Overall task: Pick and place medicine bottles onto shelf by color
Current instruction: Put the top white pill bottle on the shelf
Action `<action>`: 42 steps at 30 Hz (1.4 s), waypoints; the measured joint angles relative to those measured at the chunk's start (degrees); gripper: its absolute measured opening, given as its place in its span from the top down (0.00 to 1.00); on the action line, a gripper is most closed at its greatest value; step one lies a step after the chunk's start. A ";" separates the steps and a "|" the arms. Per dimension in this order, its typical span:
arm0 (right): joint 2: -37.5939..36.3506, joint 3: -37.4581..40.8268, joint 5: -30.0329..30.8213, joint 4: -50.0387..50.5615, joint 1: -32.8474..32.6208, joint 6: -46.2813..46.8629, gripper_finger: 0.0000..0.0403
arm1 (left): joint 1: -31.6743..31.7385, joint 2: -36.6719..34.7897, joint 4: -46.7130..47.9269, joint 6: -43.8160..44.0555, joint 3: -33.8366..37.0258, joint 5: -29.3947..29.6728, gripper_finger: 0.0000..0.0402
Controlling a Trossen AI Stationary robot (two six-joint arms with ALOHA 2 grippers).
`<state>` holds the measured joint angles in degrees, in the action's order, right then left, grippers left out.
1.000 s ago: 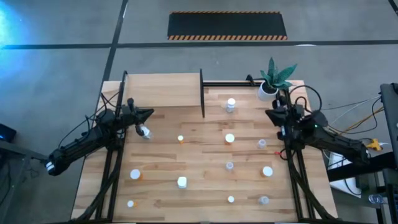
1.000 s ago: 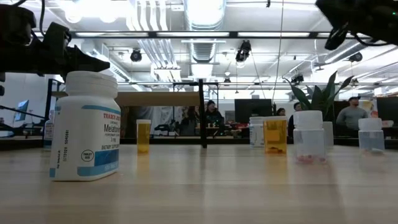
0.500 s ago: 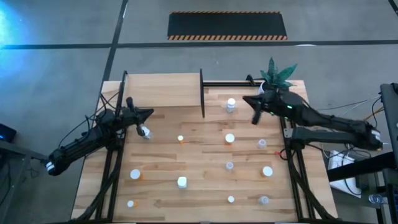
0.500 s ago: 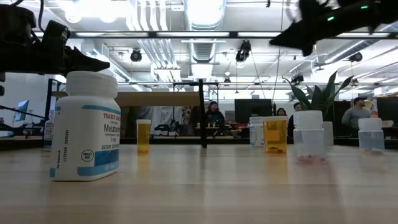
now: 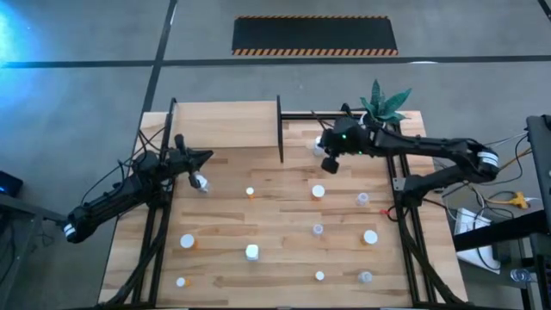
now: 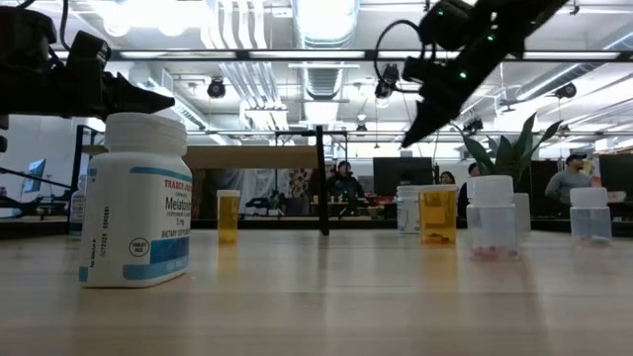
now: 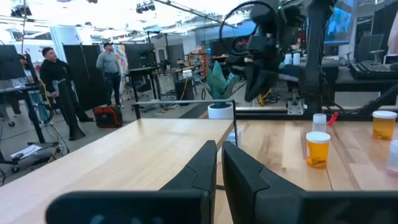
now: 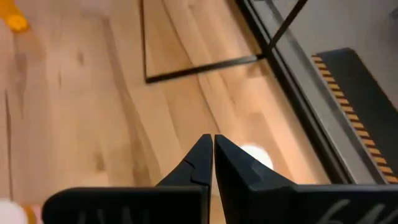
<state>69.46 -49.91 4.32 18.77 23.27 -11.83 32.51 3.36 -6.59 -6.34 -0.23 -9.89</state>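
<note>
Several medicine bottles with white caps stand scattered on the planked table; some are orange [image 6: 437, 214], some clear [image 6: 492, 220], and one large white one [image 6: 134, 203] stands nearest the low camera. The shelf [image 5: 225, 126] is a light board at the far left with a dark divider [image 5: 280, 129]. My right gripper [image 5: 328, 165] is shut and slants down, high over the table, close above a white-capped bottle [image 8: 258, 155] beside the divider. My left gripper [image 5: 207, 156] is shut and level at the shelf's near left edge, with a bottle [image 5: 200, 182] just below it.
A white pot with a green plant [image 5: 377, 110] stands at the far right corner, behind my right arm. Black frame posts run along both table sides. People stand in the room beyond the table [image 7: 53, 81].
My right gripper has swung from the table's right edge toward its left, reaching out over the bottle by the divider, and has tipped from level to slanting down. It has stayed shut.
</note>
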 joint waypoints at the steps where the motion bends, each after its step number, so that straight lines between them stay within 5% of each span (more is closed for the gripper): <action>1: 1.14 -1.26 0.22 2.14 0.08 -0.05 0.98 | 0.00 0.00 -0.41 0.35 0.00 -0.05 0.98; 8: 10.05 -14.74 0.24 20.03 0.00 -1.71 0.88 | -0.02 0.13 -0.37 4.97 0.00 -0.09 0.98; 15: 20.37 -26.24 1.14 36.86 -0.03 -5.73 0.57 | 0.00 0.26 -0.41 4.49 0.00 -0.10 0.98; 22: 27.60 -33.02 10.49 41.66 0.58 -19.44 0.35 | -0.02 0.23 -3.00 -0.31 0.00 -0.11 0.98; 31: 33.70 -36.55 10.31 42.09 2.90 -27.71 0.36 | -0.01 0.26 -3.45 -0.63 0.00 -0.11 0.98; 42: 35.25 -36.96 5.53 44.14 4.86 -25.67 0.47 | -0.02 0.24 -3.60 -2.11 0.00 -0.11 0.98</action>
<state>104.71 -86.87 9.85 62.92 28.13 -37.49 32.49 3.60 -10.19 -8.45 -0.23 -10.00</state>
